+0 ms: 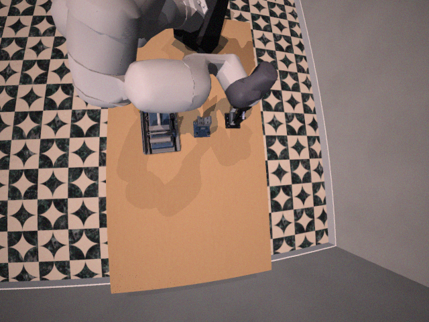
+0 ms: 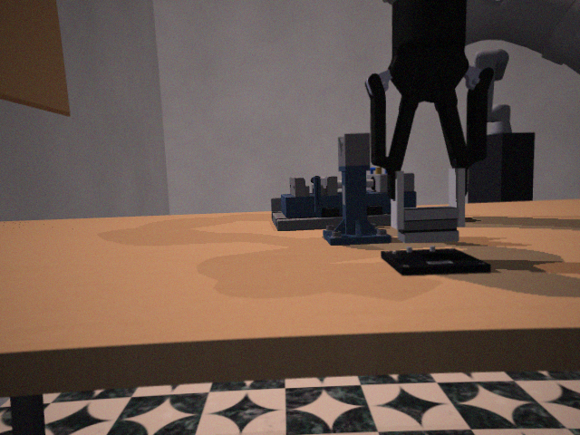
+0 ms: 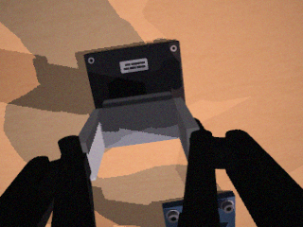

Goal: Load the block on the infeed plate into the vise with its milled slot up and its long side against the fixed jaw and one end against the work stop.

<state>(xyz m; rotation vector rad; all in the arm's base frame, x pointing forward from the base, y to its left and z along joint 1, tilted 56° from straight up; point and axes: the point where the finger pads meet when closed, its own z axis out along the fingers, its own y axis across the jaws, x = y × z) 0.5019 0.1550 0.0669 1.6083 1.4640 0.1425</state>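
Matt grey metal part (image 2: 429, 223), matt black infeed plate (image 2: 435, 262), smooth matt orange table (image 2: 187, 281)

Gripper (image 3: 142, 146) squeezing gray block (image 3: 140, 125) mid-frame, above the black plate (image 3: 134, 74) near the top. Blue base (image 3: 223, 222) with bolts at lower right.

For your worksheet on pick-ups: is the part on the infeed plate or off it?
Off. In the exterior view the part hangs between the tool's fingers, with a gap of table showing above the black plate.
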